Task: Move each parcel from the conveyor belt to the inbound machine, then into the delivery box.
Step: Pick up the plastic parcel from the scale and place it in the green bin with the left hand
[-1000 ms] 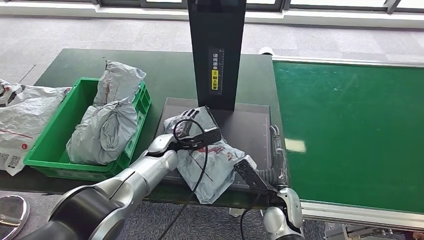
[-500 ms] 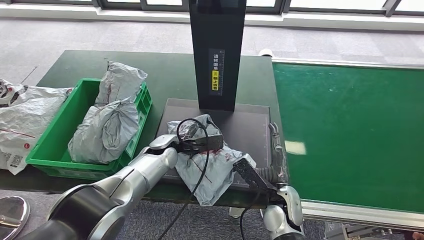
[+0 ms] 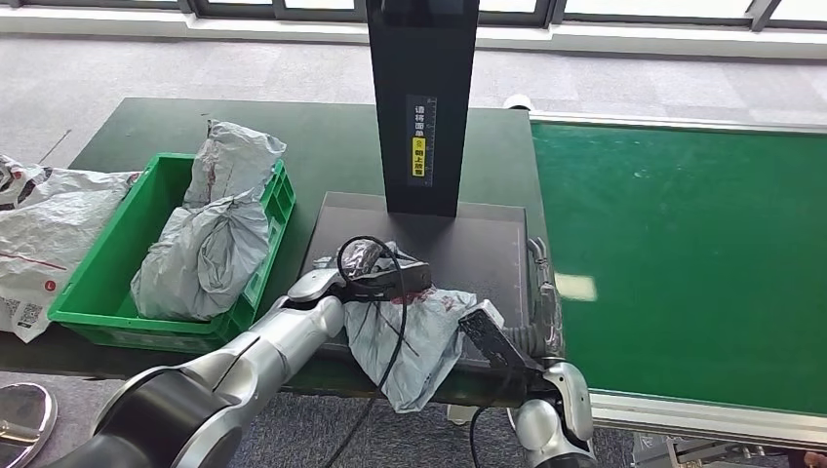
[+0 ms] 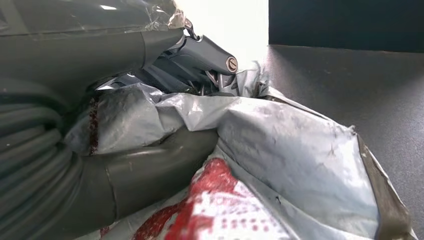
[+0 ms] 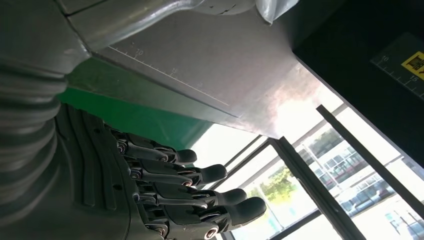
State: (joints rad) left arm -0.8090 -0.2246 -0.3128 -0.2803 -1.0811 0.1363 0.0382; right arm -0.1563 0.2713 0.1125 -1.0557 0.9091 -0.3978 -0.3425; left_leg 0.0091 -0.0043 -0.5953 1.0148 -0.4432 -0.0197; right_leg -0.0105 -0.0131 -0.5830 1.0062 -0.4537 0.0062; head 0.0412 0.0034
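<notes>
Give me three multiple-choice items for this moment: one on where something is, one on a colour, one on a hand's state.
1. Where does the parcel under the left hand lie?
A. on the green belt
B. on the dark scanner plate, its near end hanging over the edge
C. inside the crate

2. What colour is the crate that holds parcels?
A. green
B. blue
C. grey

3. What is the right hand doing?
A. pinching a parcel
B. holding the crate rim
C. holding nothing, fingers straight

Answers:
1 B: the head view shows the grey bag on the dark plate below the black column.
2 A: its walls are bright green.
3 C: the right wrist view shows straight fingers with nothing in them.
</notes>
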